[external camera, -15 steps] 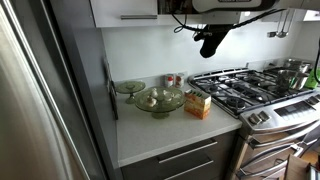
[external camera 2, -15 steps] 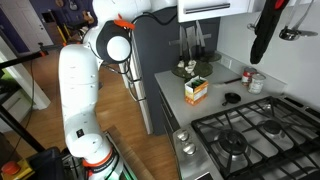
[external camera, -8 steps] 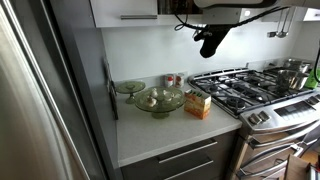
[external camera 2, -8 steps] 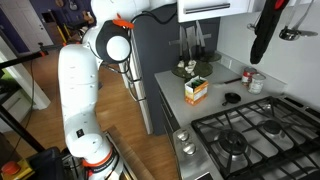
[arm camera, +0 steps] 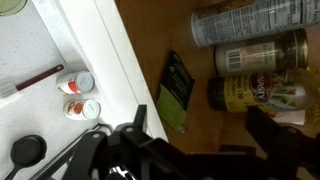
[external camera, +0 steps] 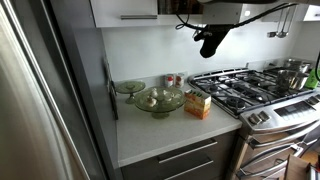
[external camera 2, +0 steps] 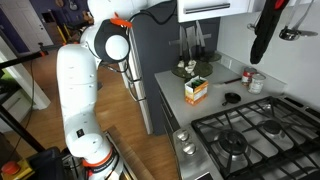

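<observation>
In the wrist view my gripper [arm camera: 200,125] is open and empty, its two dark fingers spread over a wooden cabinet shelf [arm camera: 165,40]. Just ahead of the fingers is a sesame oil bottle [arm camera: 255,95], with a dark spice jar [arm camera: 265,55] and a can [arm camera: 245,25] beyond it. A green packet [arm camera: 177,90] leans beside them, near one finger. In both exterior views the arm reaches up into the upper cabinet and the jaws are hidden.
Below on the white counter [external camera: 150,130] stand two small cans and, seen only in the exterior views, an orange box [external camera: 197,103] and a glass bowl [external camera: 158,99]. A gas stove [external camera: 250,90] adjoins the counter and a steel fridge [external camera: 40,100] flanks it.
</observation>
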